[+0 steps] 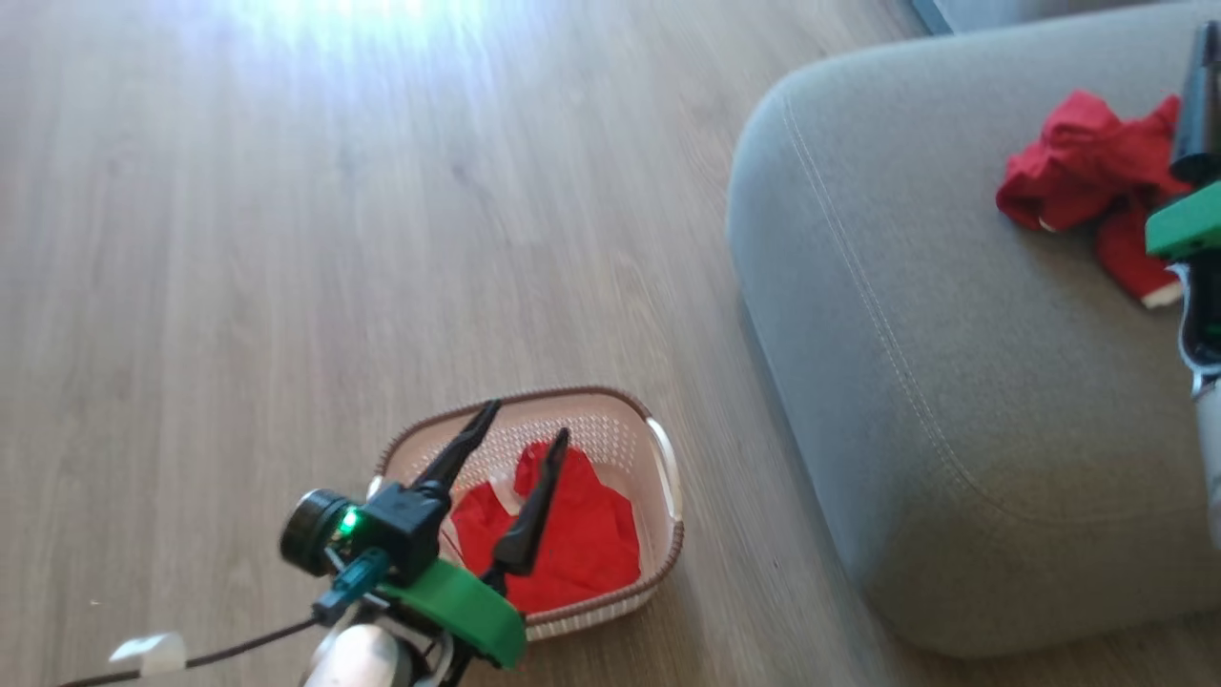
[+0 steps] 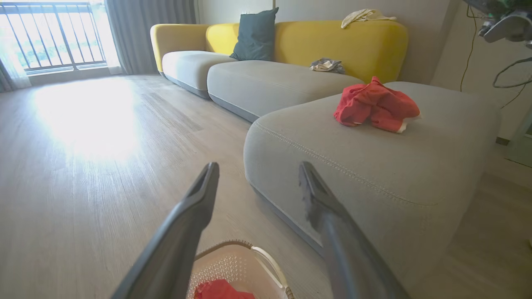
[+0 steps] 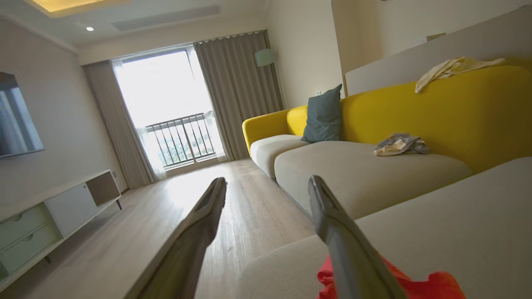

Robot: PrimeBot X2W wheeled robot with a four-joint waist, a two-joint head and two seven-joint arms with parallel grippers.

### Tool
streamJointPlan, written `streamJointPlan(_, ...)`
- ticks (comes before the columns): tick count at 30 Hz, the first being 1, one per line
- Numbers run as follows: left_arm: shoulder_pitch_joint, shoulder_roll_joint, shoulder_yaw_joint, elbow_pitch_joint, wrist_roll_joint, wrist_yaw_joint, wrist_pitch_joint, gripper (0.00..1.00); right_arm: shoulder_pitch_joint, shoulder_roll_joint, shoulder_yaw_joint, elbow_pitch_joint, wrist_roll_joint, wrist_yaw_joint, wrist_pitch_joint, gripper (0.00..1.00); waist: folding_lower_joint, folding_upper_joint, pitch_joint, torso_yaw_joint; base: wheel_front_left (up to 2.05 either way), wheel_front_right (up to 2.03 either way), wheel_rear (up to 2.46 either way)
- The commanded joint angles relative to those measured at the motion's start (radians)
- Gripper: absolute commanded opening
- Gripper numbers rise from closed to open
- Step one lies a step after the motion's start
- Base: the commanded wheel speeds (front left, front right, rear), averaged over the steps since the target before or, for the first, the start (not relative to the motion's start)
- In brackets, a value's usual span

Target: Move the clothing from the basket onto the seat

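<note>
Clothing [image 1: 572, 544] left to move is one crumpled red heap in the cream basket [image 1: 610, 434], lying below the left pincer [image 1: 528, 420], whose fingers are spread wide and empty. A second red garment [image 1: 1078, 167] sits on the grey seat [image 1: 954, 401] under the right pincer [image 3: 267, 179], which is also spread and holds nothing. The left arm is plainly nearer; the heap shows no clear long axis, so I'd judge the pincer need only tip downward.

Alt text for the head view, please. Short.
Open left tool hovers over the basket on the wood floor, one red garment lying inside. To the right, the grey seat holds a second red garment with white trim.
</note>
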Motion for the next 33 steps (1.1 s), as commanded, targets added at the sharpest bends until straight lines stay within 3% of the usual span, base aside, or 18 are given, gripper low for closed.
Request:
streamJointPlan(1,-0.028,-0.009,0.040,-0.036,0.003,0.009,-0.005,1.00,-0.015,-0.017,0.023,-0.046,0.012,0.007,-0.009,1.00,0.0001,-0.0001,-0.027,0.028,0.00,0.00,0.00)
streamJointPlan(6,-0.006,-0.013,0.093,-0.033,-0.011,0.006,-0.005,1.00,0.119,-0.024,0.064,-0.222,0.111,0.007,-0.009,1.00,0.0001,-0.0001,-0.048,0.056,0.00,0.00,0.00)
streamJointPlan(9,0.002,-0.014,0.116,-0.035,-0.032,0.015,-0.005,1.00,0.199,-0.007,0.062,-0.314,0.109,0.007,-0.009,1.00,0.0001,-0.0001,-0.052,0.072,0.00,0.00,0.00)
streamJointPlan(14,0.014,-0.014,0.136,-0.043,-0.078,0.045,-0.005,1.00,0.351,0.057,0.064,-0.431,0.083,0.007,-0.009,1.00,0.0001,-0.0001,-0.061,0.106,0.00,0.00,0.00)
streamJointPlan(17,0.024,-0.014,0.157,-0.057,-0.096,0.088,-0.005,1.00,0.437,0.097,0.065,-0.484,0.070,0.007,-0.009,1.00,0.0001,-0.0001,-0.066,0.121,0.00,0.00,0.00)
streamJointPlan(29,0.075,-0.014,0.250,-0.093,-0.110,0.221,-0.005,1.00,0.657,0.218,0.122,-0.539,-0.053,0.007,-0.009,1.00,0.0001,-0.0001,-0.063,0.128,0.00,0.00,0.00)
streamJointPlan(33,0.080,-0.014,0.264,-0.093,-0.157,0.230,-0.005,1.00,0.687,0.227,0.150,-0.535,-0.141,0.007,-0.009,1.00,0.0001,-0.0001,-0.057,0.129,0.00,0.00,0.00)
